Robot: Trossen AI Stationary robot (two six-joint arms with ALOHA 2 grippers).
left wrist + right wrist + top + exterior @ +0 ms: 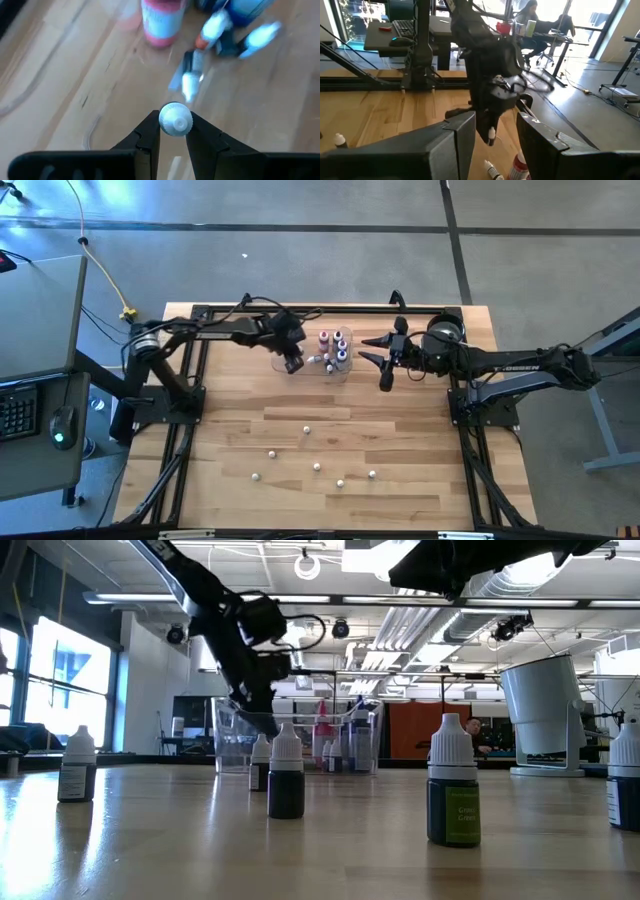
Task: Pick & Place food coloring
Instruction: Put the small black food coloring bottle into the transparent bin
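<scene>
Left tool (173,131) clamped on a food coloring bottle (175,119).
It hangs over the clear tray (300,367); right tool (383,363) waits beside, fingers apart.

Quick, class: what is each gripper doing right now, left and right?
Left gripper: shut on a food coloring bottle, over the tray.
Right gripper: open, empty, beside the tray.

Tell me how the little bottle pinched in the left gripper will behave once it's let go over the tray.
The left gripper pinches the bottle only by its round white cap, so it could swivel or slip. It looks tall and narrow, so it will likely tip on landing; some bottles in the clear tray already lie on their sides. Being round, it may then roll.
</scene>
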